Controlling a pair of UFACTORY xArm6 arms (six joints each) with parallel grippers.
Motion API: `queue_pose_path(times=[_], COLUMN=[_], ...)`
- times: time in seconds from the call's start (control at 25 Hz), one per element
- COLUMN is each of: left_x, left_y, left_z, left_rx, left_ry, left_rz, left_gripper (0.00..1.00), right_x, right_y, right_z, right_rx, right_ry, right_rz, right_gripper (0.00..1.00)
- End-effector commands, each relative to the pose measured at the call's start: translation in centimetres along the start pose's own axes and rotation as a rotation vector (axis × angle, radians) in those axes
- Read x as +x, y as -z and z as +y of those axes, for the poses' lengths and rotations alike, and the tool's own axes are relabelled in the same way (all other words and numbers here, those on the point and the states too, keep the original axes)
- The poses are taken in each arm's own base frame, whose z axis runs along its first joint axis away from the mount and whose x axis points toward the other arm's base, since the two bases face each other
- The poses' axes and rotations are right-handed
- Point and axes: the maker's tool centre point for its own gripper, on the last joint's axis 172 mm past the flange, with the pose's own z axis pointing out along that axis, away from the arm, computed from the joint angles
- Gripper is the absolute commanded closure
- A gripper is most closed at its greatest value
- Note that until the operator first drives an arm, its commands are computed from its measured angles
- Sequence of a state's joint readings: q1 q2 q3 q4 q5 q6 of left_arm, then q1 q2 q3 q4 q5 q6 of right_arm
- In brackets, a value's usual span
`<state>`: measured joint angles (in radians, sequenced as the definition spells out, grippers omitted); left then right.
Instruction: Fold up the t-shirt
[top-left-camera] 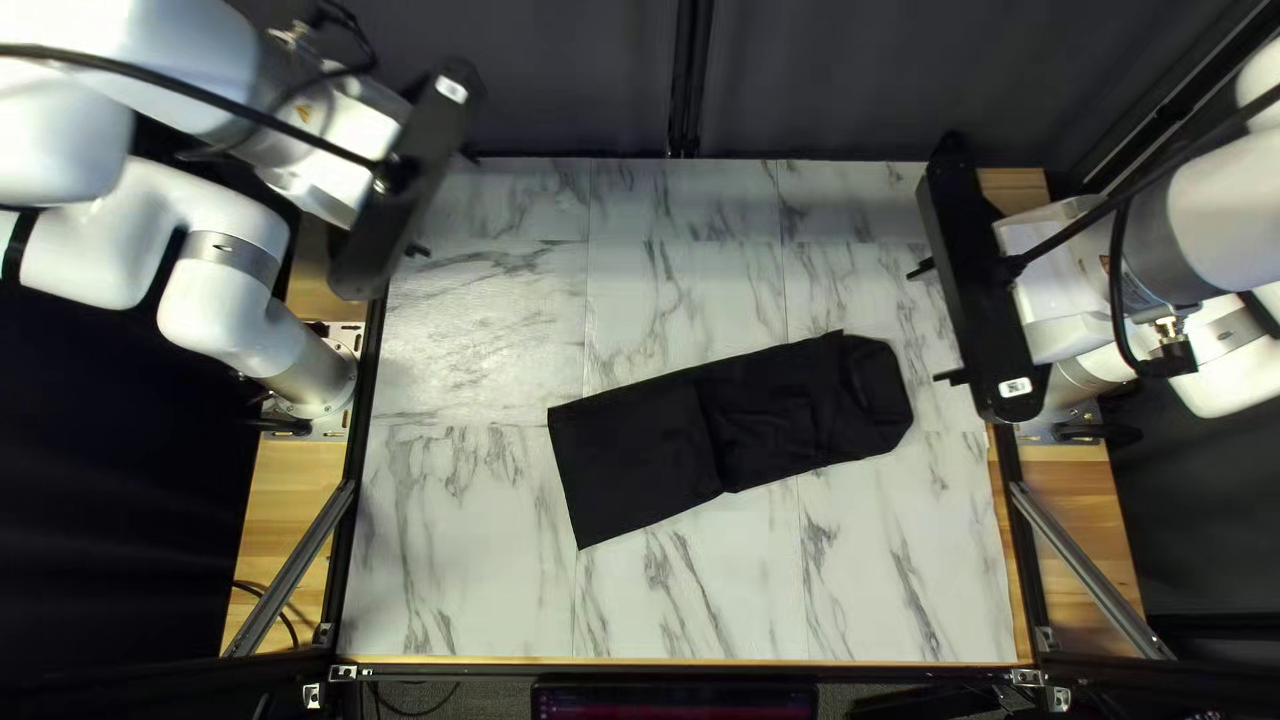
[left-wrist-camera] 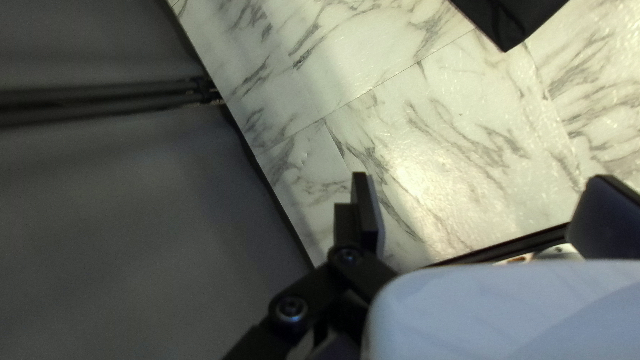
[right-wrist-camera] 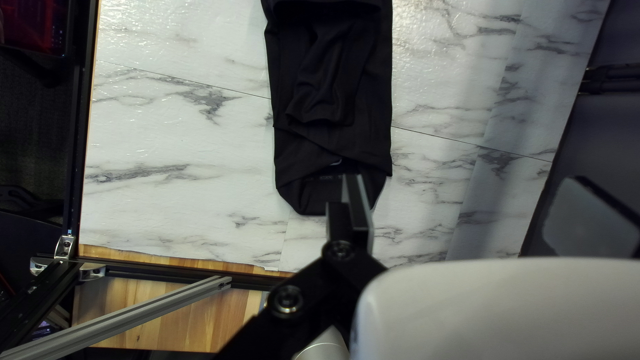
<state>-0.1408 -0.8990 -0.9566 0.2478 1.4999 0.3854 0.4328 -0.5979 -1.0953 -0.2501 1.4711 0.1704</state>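
Nearest, a screen (top-left-camera: 674, 702) is placed off the marble-patterned tabletop (top-left-camera: 467, 587), where the black T-shirt (top-left-camera: 634, 454) is laid centrally in a strip, apparently for crosswise folding, while the right gripper (right-wrist-camera: 470, 180) and, far left, the left gripper (left-wrist-camera: 481, 178) are held empty and wide open, clear of it.

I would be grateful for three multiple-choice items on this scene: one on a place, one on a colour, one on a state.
1. Where is the t-shirt?
A) Draped over the left gripper
B) On the marbled tabletop
C) On the dark curtain

2. What colour is the t-shirt?
A) Black
B) White
C) Red

3. How is the right gripper?
A) Shut on the t-shirt
B) Shut on nothing
C) Open

1 B: marbling surrounds it.
2 A: its cloth is black throughout.
3 C: its fingers stand wide apart.
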Motion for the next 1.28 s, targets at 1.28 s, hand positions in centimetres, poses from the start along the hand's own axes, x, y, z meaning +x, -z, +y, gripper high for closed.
queue_pose_path(times=[1.28], left_x=[-3.7], left_y=[4.2], left_z=[-2.5], left_rx=[0.01], left_ry=[0.106], left_rz=[0.012], left_gripper=[0.0], right_x=[0.0], right_y=[0.0], right_z=[0.0], right_rx=[0.0], right_ry=[0.0], right_rz=[0.0], right_gripper=[0.0])
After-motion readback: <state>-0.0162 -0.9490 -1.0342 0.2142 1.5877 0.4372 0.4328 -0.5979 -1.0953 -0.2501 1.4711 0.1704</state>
